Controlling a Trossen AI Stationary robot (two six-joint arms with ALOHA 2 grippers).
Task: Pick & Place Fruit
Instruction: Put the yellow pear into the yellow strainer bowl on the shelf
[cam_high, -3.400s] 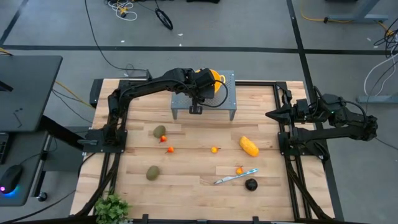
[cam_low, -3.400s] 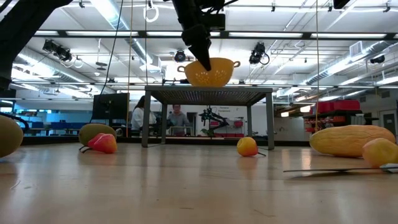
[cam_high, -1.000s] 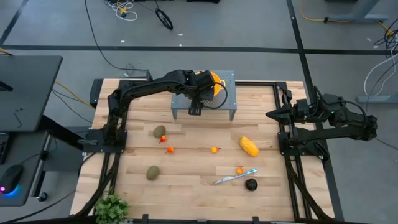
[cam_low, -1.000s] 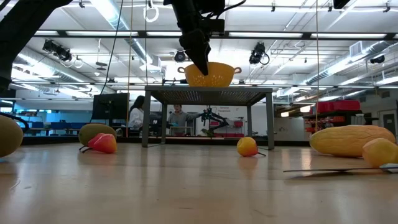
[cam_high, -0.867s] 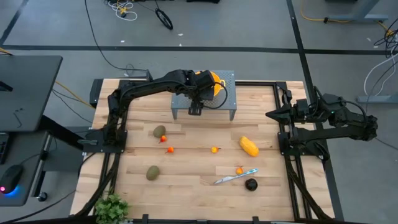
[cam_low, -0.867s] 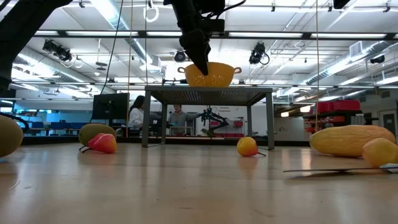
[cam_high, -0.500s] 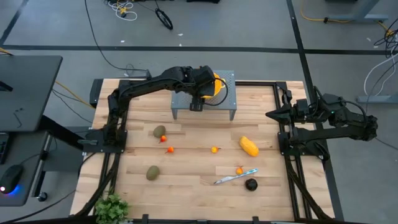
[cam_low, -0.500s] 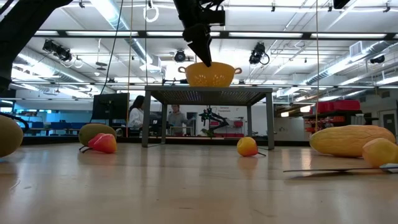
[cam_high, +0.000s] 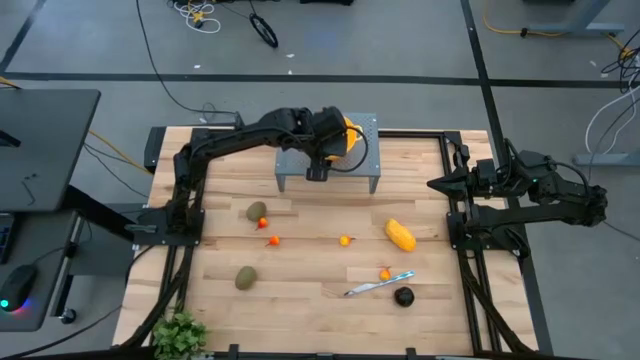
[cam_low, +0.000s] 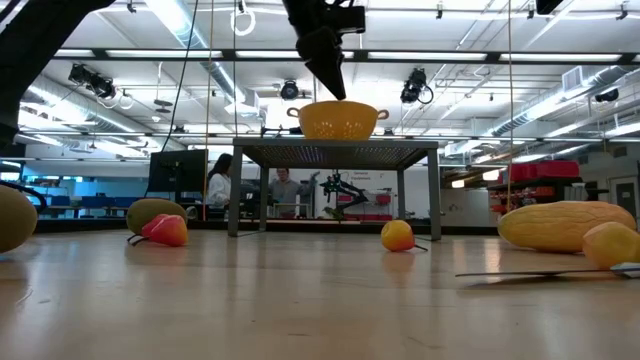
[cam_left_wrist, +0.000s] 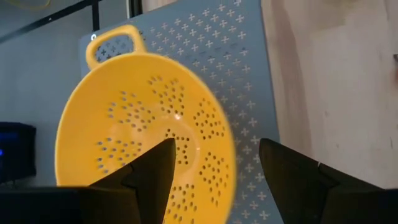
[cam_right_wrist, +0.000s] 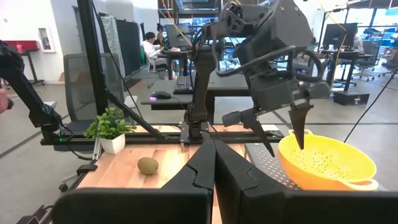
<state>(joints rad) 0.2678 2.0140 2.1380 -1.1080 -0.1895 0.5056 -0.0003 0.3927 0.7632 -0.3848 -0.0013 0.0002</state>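
Observation:
The fruit lies loose on the wooden table: two olive-brown ovals (cam_high: 257, 212) (cam_high: 245, 278), a yellow-orange oblong (cam_high: 400, 235), a dark round one (cam_high: 403, 296) and tiny orange-red ones (cam_high: 273, 240) (cam_high: 345, 240). A yellow perforated bowl (cam_high: 346, 135) stands by its base on a grey perforated stand (cam_high: 365, 150) at the far side. My left gripper (cam_low: 335, 88) hangs open just above the bowl's rim (cam_right_wrist: 298, 149), its fingers pointing down and clear of it. At the table's right edge waits my right gripper (cam_high: 432, 184), shut and holding nothing.
A slim knife (cam_high: 378, 285) with a pale handle lies near the dark fruit, beside another small orange one (cam_high: 385, 273). A potted plant (cam_high: 180, 335) sits at the near left corner. Bare wood shows between the scattered pieces.
My left gripper has risen from the bowl's rim to just above it and has opened. The bowl has stayed on the stand.

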